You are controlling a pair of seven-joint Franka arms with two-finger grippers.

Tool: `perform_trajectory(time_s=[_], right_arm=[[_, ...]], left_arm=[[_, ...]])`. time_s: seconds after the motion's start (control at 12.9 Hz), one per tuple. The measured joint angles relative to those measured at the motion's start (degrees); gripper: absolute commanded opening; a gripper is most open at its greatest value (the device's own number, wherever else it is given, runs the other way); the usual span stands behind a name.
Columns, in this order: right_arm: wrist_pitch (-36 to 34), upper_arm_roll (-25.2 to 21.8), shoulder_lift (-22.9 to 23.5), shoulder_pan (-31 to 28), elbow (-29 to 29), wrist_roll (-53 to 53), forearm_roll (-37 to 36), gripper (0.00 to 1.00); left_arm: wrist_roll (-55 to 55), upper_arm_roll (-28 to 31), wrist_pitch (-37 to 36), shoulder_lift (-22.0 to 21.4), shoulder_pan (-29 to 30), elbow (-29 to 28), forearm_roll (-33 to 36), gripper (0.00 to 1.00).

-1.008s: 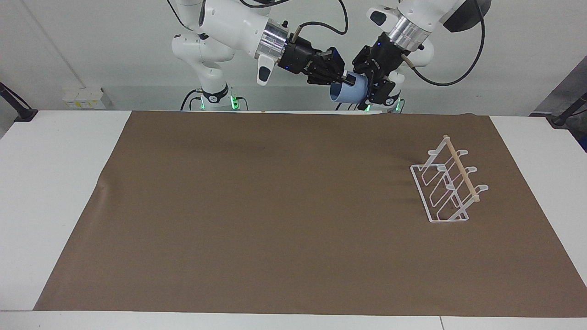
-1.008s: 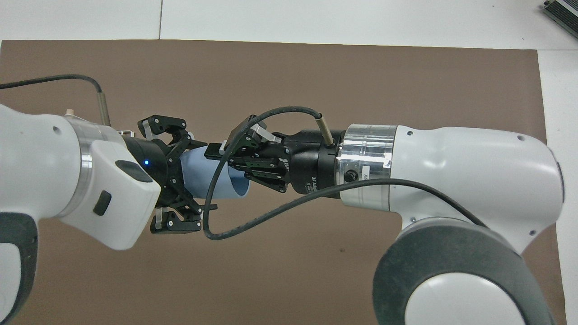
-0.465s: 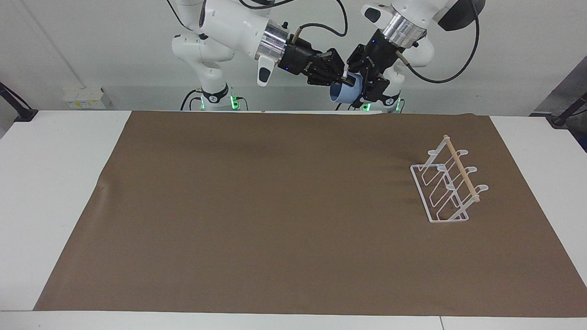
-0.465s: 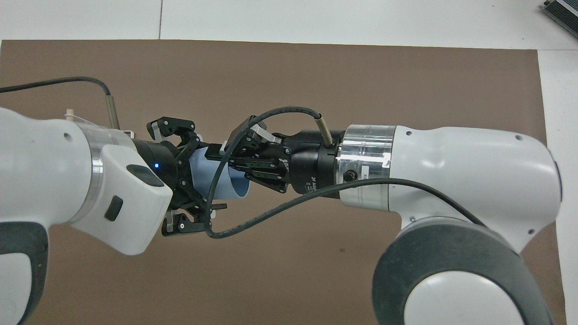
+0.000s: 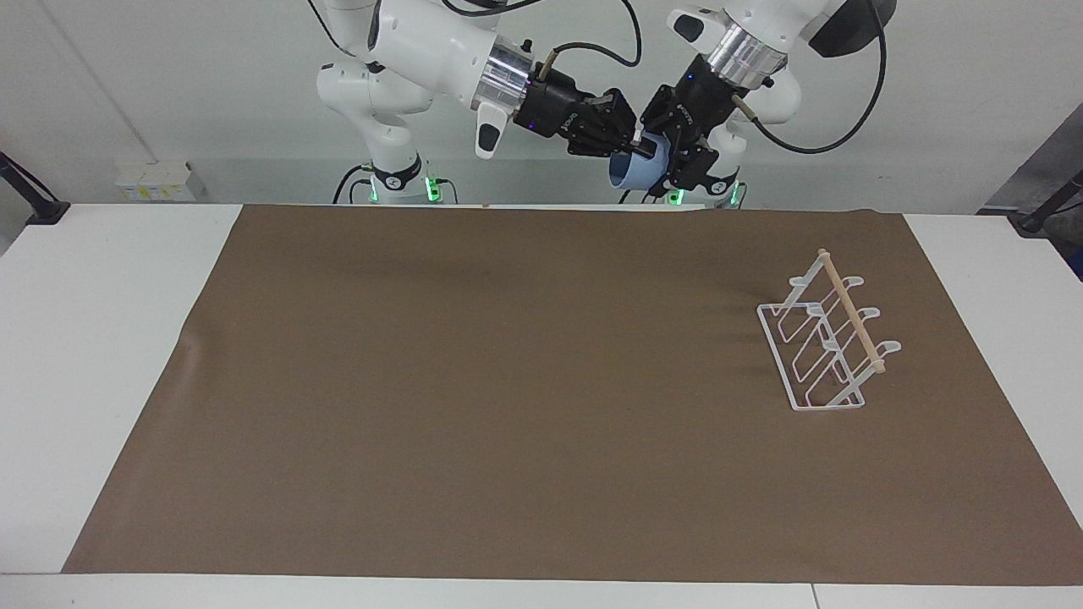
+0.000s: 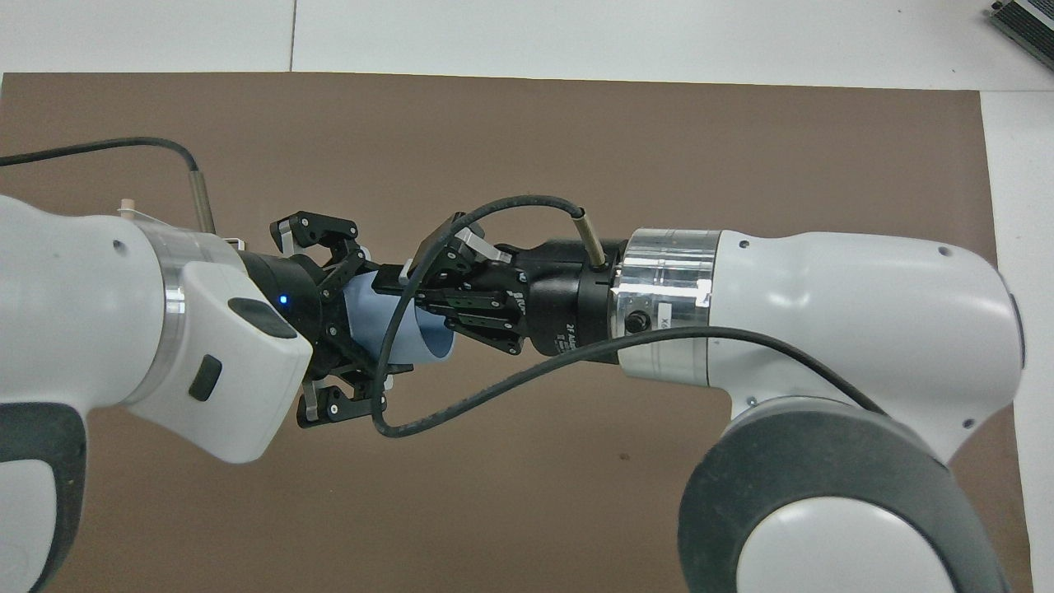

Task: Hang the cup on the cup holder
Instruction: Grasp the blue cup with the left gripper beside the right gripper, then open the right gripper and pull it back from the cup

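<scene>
The cup (image 5: 636,172) hung mid-air over the bench's (image 5: 101,338) robot-side edge, mid-handover — right pincer (image 5: 640,152) pinching its rim, left pincer (image 5: 673,165) clamped round its body. Next, probably: right lets go, left carries it to the holder (image 5: 825,338).

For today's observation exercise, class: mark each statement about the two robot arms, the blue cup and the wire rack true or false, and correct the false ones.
1. The cup is held up in the air between the two hands. True.
2. The cup already hangs on the cup holder. False: the holder's loops are bare, and it stands on the brown mat toward the left arm's end of the table.
3. The right hand grips the cup at its rim. True.
4. The left hand rests on the mat. False: it is raised, closed around the cup's body.
5. The cup stands upright. False: it lies on its side.
</scene>
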Motion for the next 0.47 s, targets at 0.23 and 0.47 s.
perform_trajectory(time_s=[0.23, 0.47], right_arm=[[0.4, 0.0, 0.0, 0.0, 0.1, 0.0, 0.0, 0.84], [0.4, 0.0, 0.0, 0.0, 0.1, 0.0, 0.0, 0.84]], left_arm=[[-0.1, 0.0, -0.4, 0.0, 0.0, -0.2, 0.0, 0.00], [-0.1, 0.3, -0.5, 0.0, 0.1, -0.3, 0.3, 0.00]])
